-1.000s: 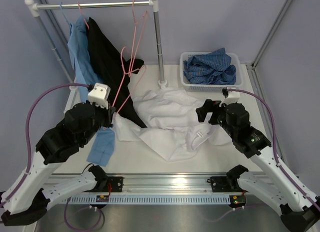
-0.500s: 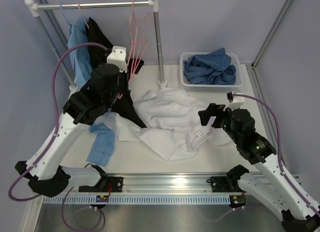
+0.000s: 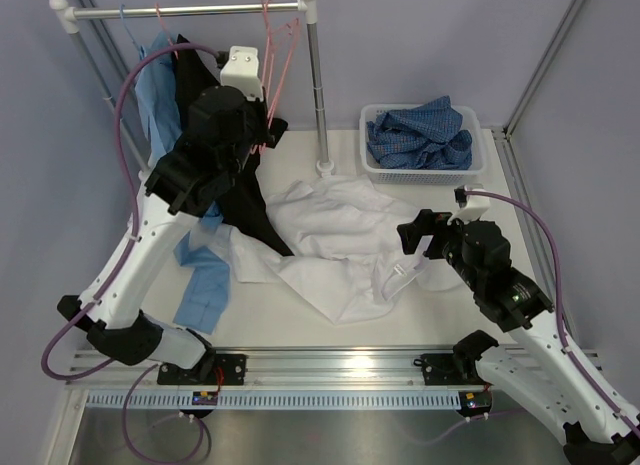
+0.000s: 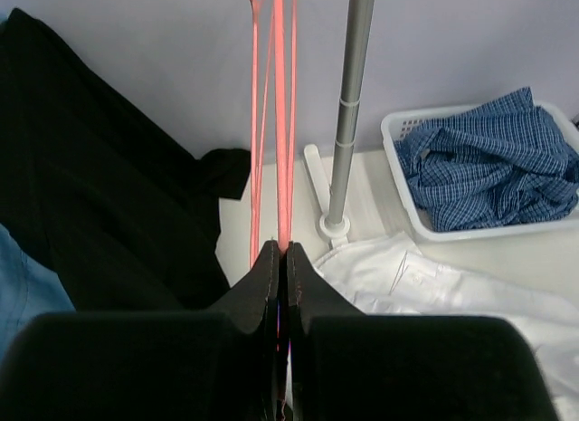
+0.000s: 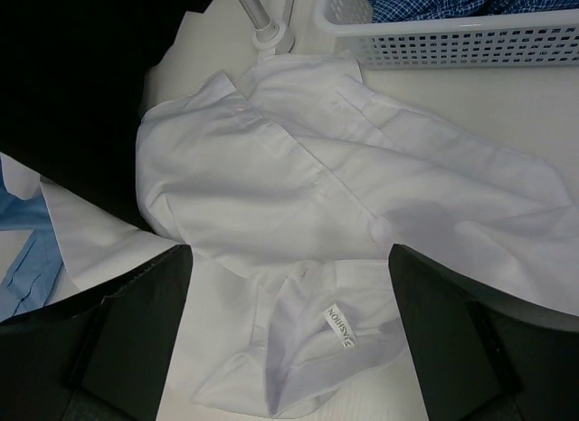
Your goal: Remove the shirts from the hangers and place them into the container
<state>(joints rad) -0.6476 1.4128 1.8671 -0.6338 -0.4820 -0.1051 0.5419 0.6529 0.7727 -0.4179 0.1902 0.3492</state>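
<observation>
1 shirt of the 4 is in the container: the blue checked shirt (image 4: 488, 177) lies bunched in the white basket (image 4: 398, 131) at the far right of the table (image 3: 300, 325). my left gripper (image 4: 282, 251) is clamped tight, its 2 fingers pressed together on the thin wire of a pink hanger (image 4: 282, 122). that hanger rises to the rail of the rack (image 3: 190, 11), just left of the rack's right pole (image 4: 348, 104).

my right gripper (image 5: 289, 321) stands spread wide with nothing in it. it hovers well above the collar of the white shirt (image 5: 298, 177), whose neck label faces up. that shirt lies crumpled and spread on the table between my 2 arms, just beside the basket's near wall.

the black shirt (image 4: 90, 186) hangs on the rack left of the pink hanger, and its lower part drapes down onto the table beside the white shirt. the light blue shirt (image 3: 160, 95) hangs at the rack's left end, 1 sleeve trailing onto the table.
</observation>
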